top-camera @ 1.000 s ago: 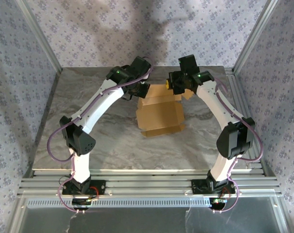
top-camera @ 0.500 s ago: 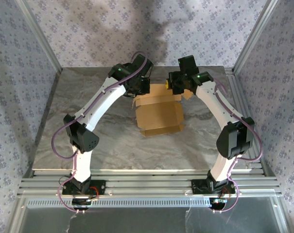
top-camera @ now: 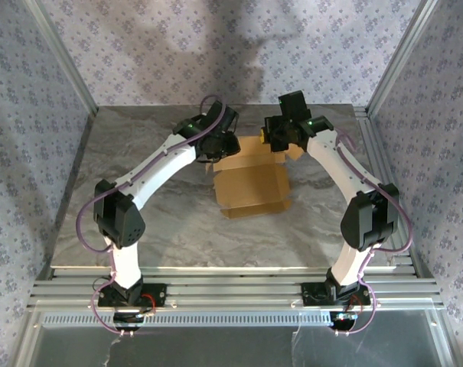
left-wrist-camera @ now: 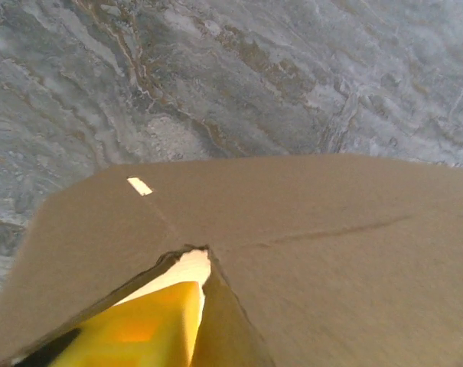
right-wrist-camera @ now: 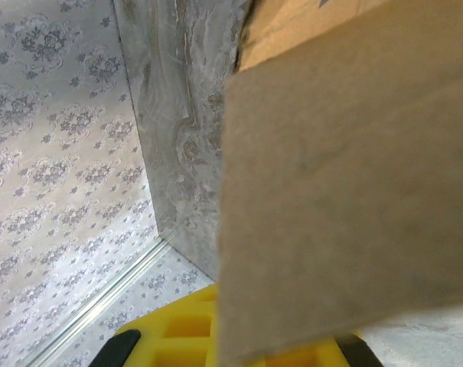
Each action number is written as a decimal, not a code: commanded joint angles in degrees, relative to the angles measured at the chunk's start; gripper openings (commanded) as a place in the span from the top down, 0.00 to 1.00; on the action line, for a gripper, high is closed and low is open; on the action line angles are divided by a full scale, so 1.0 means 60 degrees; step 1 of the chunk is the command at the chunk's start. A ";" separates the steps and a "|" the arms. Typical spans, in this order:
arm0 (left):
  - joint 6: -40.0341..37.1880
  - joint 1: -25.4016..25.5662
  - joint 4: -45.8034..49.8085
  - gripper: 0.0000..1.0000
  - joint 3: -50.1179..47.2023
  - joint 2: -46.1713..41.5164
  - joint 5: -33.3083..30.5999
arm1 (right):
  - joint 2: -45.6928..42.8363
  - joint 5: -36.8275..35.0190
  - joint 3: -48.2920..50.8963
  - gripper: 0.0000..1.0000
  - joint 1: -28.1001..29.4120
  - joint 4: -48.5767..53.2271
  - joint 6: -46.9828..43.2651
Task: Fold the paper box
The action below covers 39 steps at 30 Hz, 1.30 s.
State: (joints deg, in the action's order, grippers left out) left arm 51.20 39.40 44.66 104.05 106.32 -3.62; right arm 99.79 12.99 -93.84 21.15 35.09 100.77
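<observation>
Top external view: the left gripper is at the far-left corner of the paper box, touching its raised back edge or just beside it; I cannot tell which. Its jaws are apart. The box lies approx. in the middle of the table, a bit toward the far side, partly folded, w/ flaps standing up at the back. The right gripper is at the far-right corner, so the box's back edge is btw the two grippers.

Left wrist view adds what the top cam does not give: a box panel very close under the cam, w/ a small slot in it. At a gap in the corner fold, one yellow finger shows behind the cardboard.

Right wrist view: a flap stands up directly in front of the cam, rising from where the fingers are, w/ the yellow finger base below it. The right jaws are closed and seem to pinch this flap.
</observation>
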 commanded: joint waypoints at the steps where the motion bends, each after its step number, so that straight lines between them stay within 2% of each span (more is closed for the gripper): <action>1: 0.0808 -0.0166 -0.1826 0.55 -0.0393 -0.1123 0.0355 | -0.0188 0.0267 0.0249 1.00 -0.0020 -0.0067 0.0080; 6: 0.1701 -0.0551 -0.3357 0.42 -0.1295 -0.1926 0.1637 | -0.0087 0.0295 0.0384 1.00 -0.0012 -0.0362 0.0025; 10: 0.2159 -0.0600 -0.3154 0.38 -0.1055 -0.2139 0.2814 | 0.0003 0.0325 0.0384 1.00 -0.0068 -0.0414 -0.0079; 15: 0.2497 -0.0893 -0.0540 0.36 -0.0343 -0.2291 0.2799 | 0.0066 0.0328 0.0362 1.00 -0.0114 -0.0430 -0.0126; 20: 0.3234 -0.1580 0.0015 0.38 -0.0590 -0.2330 0.2625 | 0.0117 0.0343 0.0318 1.00 -0.0089 -0.0414 -0.0134; 24: 0.4026 -0.1861 -0.0595 0.39 -0.0941 -0.2022 0.2947 | 0.0097 0.0345 0.0333 1.00 -0.0085 -0.0399 -0.0154; 27: 0.4556 -0.1738 -0.0901 0.39 -0.0949 -0.1623 0.3387 | 0.0084 0.0341 0.0347 1.00 -0.0094 -0.0399 -0.0162; 33: 0.5566 -0.1375 -0.1667 0.40 -0.1021 -0.1346 0.3428 | 0.0097 0.0382 0.0344 1.00 -0.0098 -0.0442 -0.0155; 39: 0.5662 -0.1215 -0.1429 0.42 -0.0906 -0.1131 0.3466 | 0.0156 0.0399 0.0289 1.00 -0.0104 -0.0482 -0.0125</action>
State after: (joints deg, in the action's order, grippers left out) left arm 77.93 31.90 35.92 97.95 99.11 14.35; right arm 99.85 14.66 -91.74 20.75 32.53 100.51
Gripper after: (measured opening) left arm 0.584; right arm 0.057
